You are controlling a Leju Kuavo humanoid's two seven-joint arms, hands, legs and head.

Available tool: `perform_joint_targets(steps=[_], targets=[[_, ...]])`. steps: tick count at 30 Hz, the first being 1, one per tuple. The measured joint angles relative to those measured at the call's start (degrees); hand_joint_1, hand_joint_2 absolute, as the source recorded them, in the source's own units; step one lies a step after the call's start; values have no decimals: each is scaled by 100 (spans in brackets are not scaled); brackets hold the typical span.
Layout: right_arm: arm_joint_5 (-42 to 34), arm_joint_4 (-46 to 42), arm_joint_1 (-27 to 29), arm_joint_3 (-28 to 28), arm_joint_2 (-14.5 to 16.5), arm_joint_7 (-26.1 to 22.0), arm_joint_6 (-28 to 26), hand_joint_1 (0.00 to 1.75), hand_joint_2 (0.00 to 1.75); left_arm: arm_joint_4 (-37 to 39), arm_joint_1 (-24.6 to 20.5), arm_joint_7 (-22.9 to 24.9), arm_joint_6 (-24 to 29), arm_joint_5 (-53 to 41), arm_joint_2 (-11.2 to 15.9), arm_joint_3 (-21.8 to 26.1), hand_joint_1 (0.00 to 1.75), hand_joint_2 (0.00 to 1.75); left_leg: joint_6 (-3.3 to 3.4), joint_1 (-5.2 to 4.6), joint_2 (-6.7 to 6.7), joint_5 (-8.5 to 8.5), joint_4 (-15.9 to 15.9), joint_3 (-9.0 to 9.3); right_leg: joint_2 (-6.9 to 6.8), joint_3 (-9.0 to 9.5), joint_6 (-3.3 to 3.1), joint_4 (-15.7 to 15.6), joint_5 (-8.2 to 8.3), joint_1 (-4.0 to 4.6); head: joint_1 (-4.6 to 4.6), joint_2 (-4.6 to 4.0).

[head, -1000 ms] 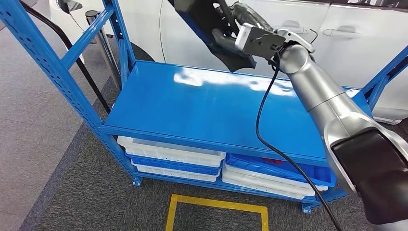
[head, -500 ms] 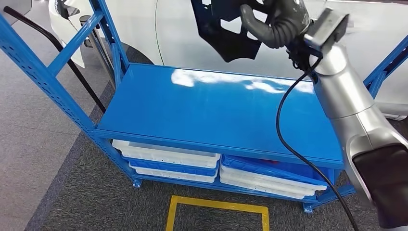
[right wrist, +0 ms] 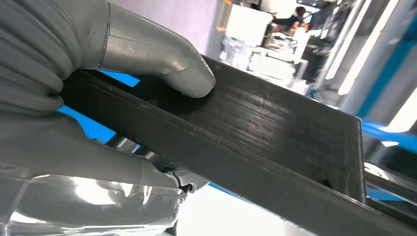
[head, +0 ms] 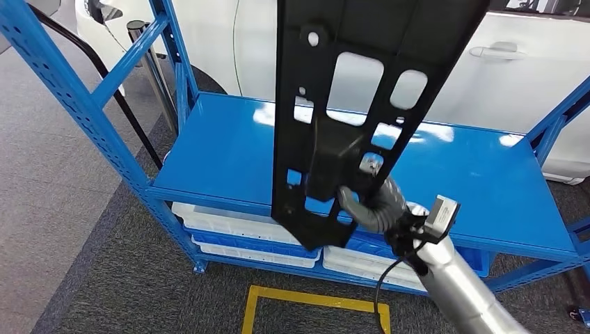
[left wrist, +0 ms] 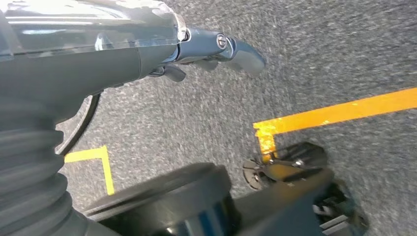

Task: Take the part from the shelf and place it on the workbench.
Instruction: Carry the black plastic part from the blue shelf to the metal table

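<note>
We see the right hand (head: 372, 202) clamped on the black part (head: 348, 104), low down near the part's bottom edge; in the right wrist view the grey thumb (right wrist: 162, 61) presses on one face of the part (right wrist: 255, 142) while the other fingers wrap the opposite side. From the hand the part rises steeply and tilts a little, a long flat panel with several cut-out windows, held in the air in front of the blue shelf (head: 229, 153) and touching none of it.

Just behind and below the hand we find the shelf's lower tier, where shallow trays sit in two stacks side by side. The stack further from the hand holds white trays (head: 229, 216) with a blue one between them; the stack directly beneath the hand shows a blue tray (head: 473, 259) over white ones. We cannot tell what lies in any of them.

On the floor near the hand there is a yellow taped square (head: 313, 306). Beyond the shelf stands a white car (head: 515, 76).

The left hand (left wrist: 216, 49) hangs over grey carpet with yellow floor lines (left wrist: 339, 113); its fingers hold nothing, and they are spread open.
</note>
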Motion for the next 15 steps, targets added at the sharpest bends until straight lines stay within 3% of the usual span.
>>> perform_joint_targets(steps=[1,2,4,6,8,11,13,15], targets=[[-3,-85,276,-43,3,59,-24,175,175,0,8,23,-47,-19,2,2,0,175,0,-4,10,-7,4,0,-1,-123,11,209,-32,-9,0,0],[-35,-165,487,-95,8,136,-25,175,175,0,10,53,-78,-33,4,3,0,175,-5,-7,30,-18,10,3,-7,-128,14,180,58,-14,0,0],[-130,-300,735,-231,44,310,-12,175,175,0,1,110,-109,-60,5,5,0,175,-31,-10,96,-55,30,27,-86,196,2,-503,467,-17,0,0],[-180,-393,851,-382,130,446,20,175,175,0,-2,154,-117,-74,9,6,0,175,-84,-41,163,-106,55,55,-207,537,-58,-1196,733,16,0,0],[-177,-453,927,-498,246,530,61,175,175,0,-6,196,-110,-78,14,6,0,175,-145,-70,236,-139,61,74,-202,603,-141,-1373,755,52,0,0],[-148,-509,969,-607,437,636,131,175,175,0,-23,220,-87,-63,16,7,0,175,-242,-63,284,-247,154,68,-71,595,-258,-1393,781,22,0,0],[-130,-533,947,-651,562,709,156,175,175,0,-34,208,-85,-59,18,8,0,175,-294,-53,206,-574,671,-141,-3,601,-323,-1411,797,7,0,0],[-122,-539,933,-679,656,756,158,175,175,0,-60,192,-88,-57,21,10,0,175,-314,-55,157,-951,1473,-491,69,596,-350,-1408,799,23,0,0]])
